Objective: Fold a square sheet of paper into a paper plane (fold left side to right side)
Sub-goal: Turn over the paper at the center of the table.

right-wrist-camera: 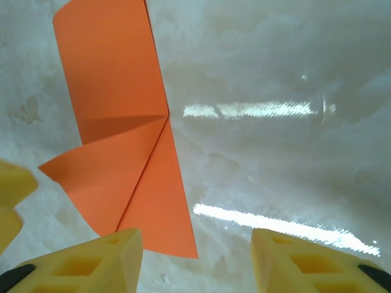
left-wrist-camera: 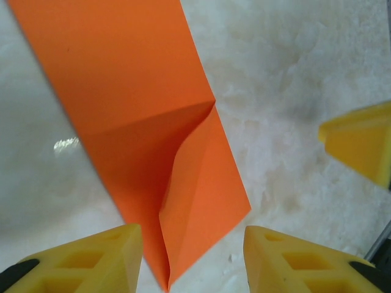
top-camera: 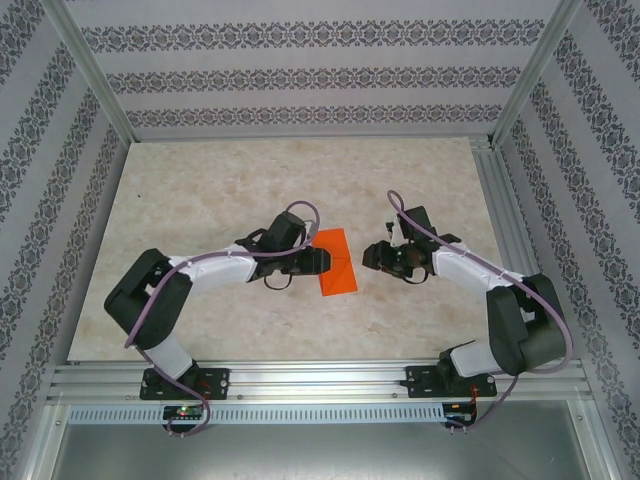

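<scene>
The square sheet of paper [top-camera: 336, 262] lies on the table between my two grippers as a bright orange folded strip. One corner is turned in as a triangular flap [left-wrist-camera: 204, 183], which stands slightly raised. My left gripper [top-camera: 322, 258] is at the sheet's left edge, open. In the left wrist view the left gripper [left-wrist-camera: 192, 235] has its yellow fingers [left-wrist-camera: 91, 259] either side of the paper's near corner, apart from it. My right gripper [top-camera: 372, 255] hovers just right of the sheet, open and empty. In the right wrist view the right gripper [right-wrist-camera: 197, 238] has the paper [right-wrist-camera: 119, 110] ahead on the left. A paper plane is out of view.
The table is pale marbled stone [top-camera: 200, 190], fenced by metal rails [top-camera: 330, 378] and patterned walls. A fingertip of the other arm shows at the edge of each wrist view, one at the right [left-wrist-camera: 360, 143] and one at the left [right-wrist-camera: 11, 195], so the two grippers are close together.
</scene>
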Tool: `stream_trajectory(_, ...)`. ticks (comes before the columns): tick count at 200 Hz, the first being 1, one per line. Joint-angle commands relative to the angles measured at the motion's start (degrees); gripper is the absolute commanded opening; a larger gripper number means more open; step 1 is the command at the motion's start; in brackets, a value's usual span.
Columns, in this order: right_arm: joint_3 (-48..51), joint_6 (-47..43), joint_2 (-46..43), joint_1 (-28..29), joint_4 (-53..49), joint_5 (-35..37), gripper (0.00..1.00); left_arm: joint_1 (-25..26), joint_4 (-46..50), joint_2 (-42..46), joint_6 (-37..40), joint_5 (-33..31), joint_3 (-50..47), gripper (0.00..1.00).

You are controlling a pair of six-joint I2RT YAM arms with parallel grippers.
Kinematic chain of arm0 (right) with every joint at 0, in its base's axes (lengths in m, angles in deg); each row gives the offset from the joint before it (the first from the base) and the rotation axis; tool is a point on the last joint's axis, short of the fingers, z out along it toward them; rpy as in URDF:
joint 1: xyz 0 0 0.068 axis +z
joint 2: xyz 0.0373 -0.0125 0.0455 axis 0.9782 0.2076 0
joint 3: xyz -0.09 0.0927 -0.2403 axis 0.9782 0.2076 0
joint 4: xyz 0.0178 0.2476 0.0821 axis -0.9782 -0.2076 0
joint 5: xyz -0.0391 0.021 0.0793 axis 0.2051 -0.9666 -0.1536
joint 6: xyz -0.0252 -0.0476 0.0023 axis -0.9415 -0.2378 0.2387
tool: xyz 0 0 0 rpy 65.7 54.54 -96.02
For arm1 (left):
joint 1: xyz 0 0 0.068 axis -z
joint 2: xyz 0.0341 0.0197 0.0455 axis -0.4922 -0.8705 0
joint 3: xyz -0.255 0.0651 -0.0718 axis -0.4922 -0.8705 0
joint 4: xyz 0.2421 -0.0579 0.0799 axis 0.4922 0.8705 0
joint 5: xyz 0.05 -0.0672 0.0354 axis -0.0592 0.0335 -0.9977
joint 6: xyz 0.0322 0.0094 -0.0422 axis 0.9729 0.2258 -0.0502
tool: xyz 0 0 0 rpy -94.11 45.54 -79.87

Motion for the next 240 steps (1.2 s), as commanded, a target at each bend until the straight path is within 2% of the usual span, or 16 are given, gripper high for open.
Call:
stream_trajectory(1,1.4,0.2,-2.8,-0.5,3.5,-2.0,0.51,-0.5,-0.3,-3.2,2.9,1.8,2.7,0.50)
stream_trajectory(31,2.7,0.2,-3.8,-0.7,4.5,-3.4,0.53,-0.5,-2.1,-6.6,2.9,4.5,4.5,0.46)
stream_trajectory(74,5.9,4.1,-1.1,-0.9,13.7,-10.4,0.56,-1.0,-3.2,-7.1,2.5,4.3,4.0,0.19)
stream_trajectory(98,6.8,7.3,1.6,-0.4,19.3,-13.6,0.57,-2.2,-5.9,-4.9,1.2,5.0,0.9,0.11)
stream_trajectory(150,6.4,12.6,6.9,1.8,28.5,-16.4,0.58,-3.6,-9.1,-2.0,0.0,6.6,-2.7,0.10)
stream_trajectory(206,1.7,13.9,13.0,4.7,29.4,-15.4,0.57,-3.7,-9.3,-2.6,-0.2,6.7,-2.6,0.10)
stream_trajectory(240,-0.9,15.8,17.8,5.8,31.1,-15.8,0.51,-3.7,-9.3,-2.8,-0.1,6.5,-2.8,0.10)
